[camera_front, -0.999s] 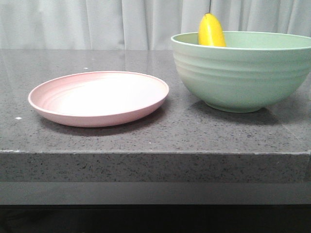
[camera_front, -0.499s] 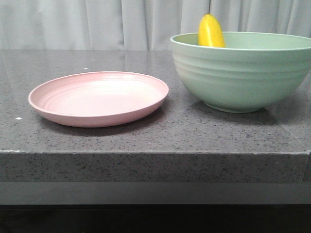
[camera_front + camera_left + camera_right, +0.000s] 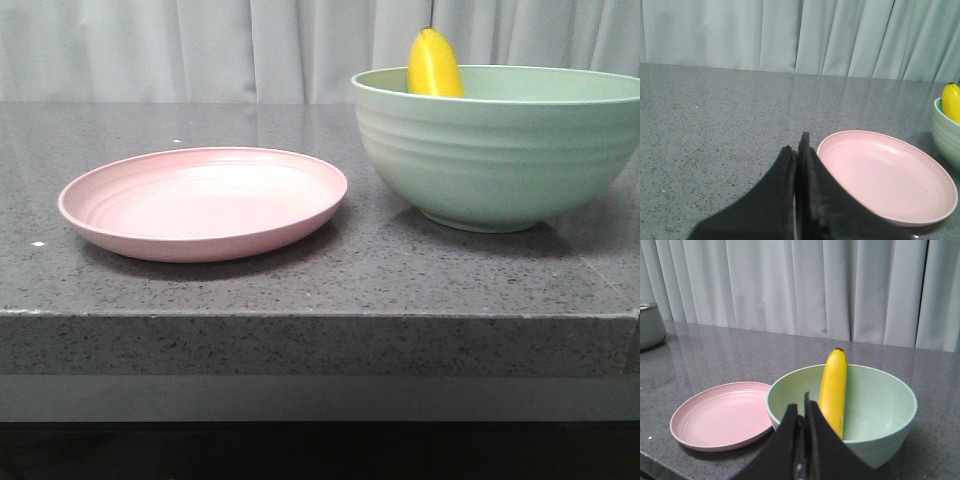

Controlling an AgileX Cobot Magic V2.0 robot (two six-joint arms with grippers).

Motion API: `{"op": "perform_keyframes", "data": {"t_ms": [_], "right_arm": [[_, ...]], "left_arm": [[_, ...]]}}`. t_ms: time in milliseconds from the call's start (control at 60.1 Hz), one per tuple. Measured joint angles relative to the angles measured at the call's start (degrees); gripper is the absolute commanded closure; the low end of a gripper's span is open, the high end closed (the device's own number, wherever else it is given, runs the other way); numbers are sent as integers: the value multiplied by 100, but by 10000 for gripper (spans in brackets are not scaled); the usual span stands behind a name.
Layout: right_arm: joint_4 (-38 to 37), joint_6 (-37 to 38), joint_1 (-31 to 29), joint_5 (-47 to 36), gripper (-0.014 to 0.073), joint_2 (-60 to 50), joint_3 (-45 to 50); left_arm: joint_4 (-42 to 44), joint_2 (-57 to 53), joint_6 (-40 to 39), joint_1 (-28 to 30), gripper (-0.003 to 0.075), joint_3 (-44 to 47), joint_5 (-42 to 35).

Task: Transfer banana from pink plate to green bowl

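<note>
Banana point(image 3: 833, 390): we see it upright in the green bowl point(image 3: 497, 150), beyond our right tool point(image 3: 801, 415).
Pink plate point(image 3: 203, 200): bare.
Tools: both pressed together, left tool point(image 3: 796, 155) included.

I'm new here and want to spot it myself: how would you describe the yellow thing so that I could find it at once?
Start at the grey stone counter and find the tall mint-green bowl beside the flat pink plate. Inside that bowl a banana stands nearly upright, leaning on the wall, its tip above the rim. It is the only bright yellow thing among pale dishes.

banana point(image 3: 435, 64) in bowl point(image 3: 497, 150) — plate point(image 3: 204, 202) leftward
</note>
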Motion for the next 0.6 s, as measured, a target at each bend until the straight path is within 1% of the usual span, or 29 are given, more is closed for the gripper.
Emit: {"op": "perform_keyframes", "data": {"t_ms": [433,599], "right_arm": [[0,0,0,13,655,0,24],[4,0,0,13,655,0,33]], "left_arm": [[0,0,0,0,741,56,-78],[468,-282,0,125,741,414,-149]]}}
